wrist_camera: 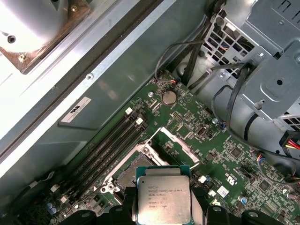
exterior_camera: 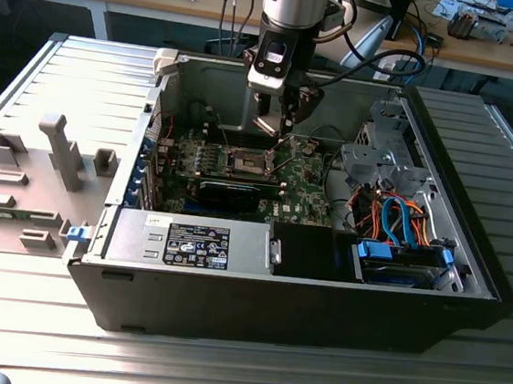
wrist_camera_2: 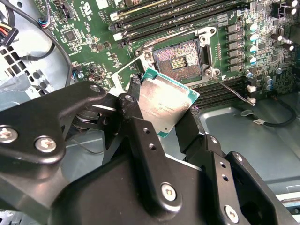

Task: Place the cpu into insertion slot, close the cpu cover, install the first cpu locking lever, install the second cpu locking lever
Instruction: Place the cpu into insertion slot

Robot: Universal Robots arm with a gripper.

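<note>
gripper [exterior_camera: 278, 141]: clenched on the cpu [wrist_camera_2: 165, 101], fingers [wrist_camera_2: 130, 105] on two opposite edges.
cpu: held off the board, near the insertion slot [wrist_camera_2: 180, 58], not touching it. Silver top tilted, one corner aimed at the slot. Square, no clear long axis.
insertion slot: bare, contact field showing.
cpu cover [wrist_camera: 180, 144]: swung up, standing beside the slot.
motherboard [exterior_camera: 297, 194]: flat in the open case [exterior_camera: 228, 290]; drive cage [exterior_camera: 379, 159] at the exterior view's right.

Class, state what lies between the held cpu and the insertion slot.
In the second wrist view the cpu, gripped by the pincer, hangs just short of the insertion slot; only that socket's metal rim lies between.
</note>
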